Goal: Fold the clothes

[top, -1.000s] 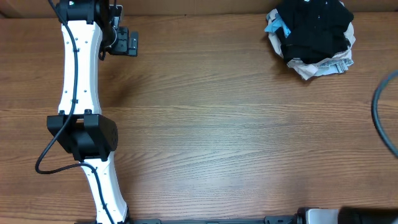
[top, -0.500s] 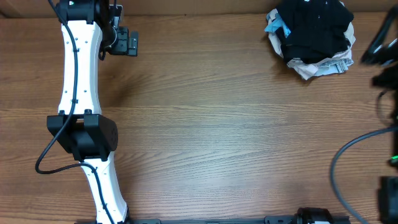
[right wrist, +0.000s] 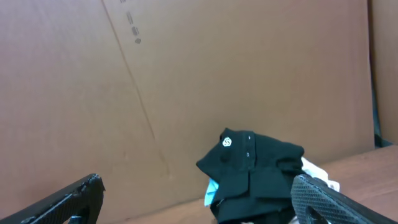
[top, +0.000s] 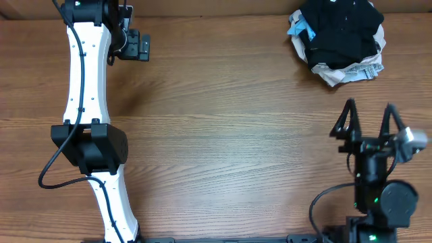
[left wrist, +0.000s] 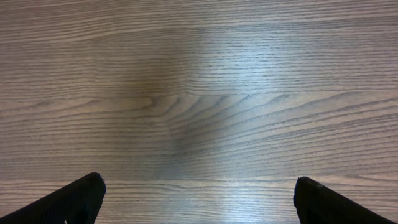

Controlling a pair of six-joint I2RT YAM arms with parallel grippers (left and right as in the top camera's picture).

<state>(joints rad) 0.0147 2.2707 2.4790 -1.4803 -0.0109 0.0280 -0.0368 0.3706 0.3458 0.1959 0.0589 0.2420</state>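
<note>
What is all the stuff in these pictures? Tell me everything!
black soft-fabric top with a small white round logo: one, black, crumpled on top of the pile in the table's far right corner
light blue garment: one, light blue, poking out on the pile's left
white and beige garments: count unclear, under the black top
brown wooden table: one, brown, under everything
brown cardboard wall: one, brown, behind the pile
left arm: one, white and black, left side
left fingers: two, black, open over bare wood
right arm: one, black, near right
right fingers: two, black, open, facing the pile
</note>
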